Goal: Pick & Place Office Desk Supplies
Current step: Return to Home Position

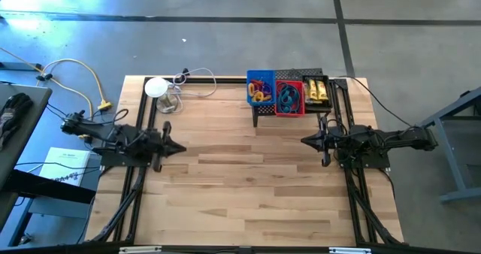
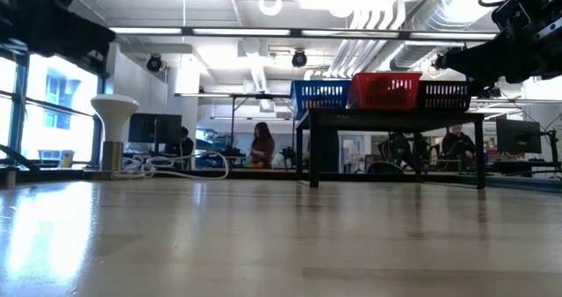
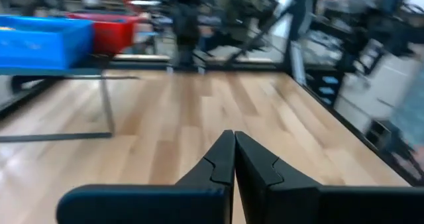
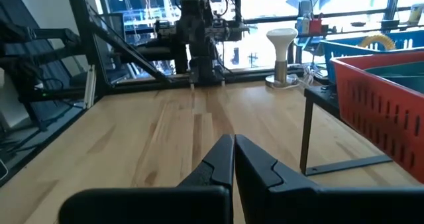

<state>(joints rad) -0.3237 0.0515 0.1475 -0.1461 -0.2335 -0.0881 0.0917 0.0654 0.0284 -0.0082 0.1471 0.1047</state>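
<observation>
My left claw point(image 1: 179, 146) is pinched tight, its two fingertips meeting with nothing between them. It hangs over the left side of the bench point(image 1: 240, 186), pointing inward across the bare wood. My right claw point(image 1: 306, 140) is in the same state, tips pressed together and empty, over the right side and facing the left one, the two well apart. The office supplies lie beyond both claws at the far edge of the bench, up on the black shelf point(image 2: 391, 114), nearer my right claw than my left. They sit in three bins side by side: the blue bin point(image 2: 320, 94) holds the purple and orange rings point(image 1: 261, 89), the red bin point(image 2: 385, 90) in the middle holds the blue and black loops point(image 1: 288, 96), and the black bin point(image 2: 448, 95) holds the yellow-and-white tubes point(image 1: 316, 89). Farther left along that far edge stands the white round device point(image 1: 156, 87) with its cable point(image 1: 199, 85), beyond my left claw.
</observation>
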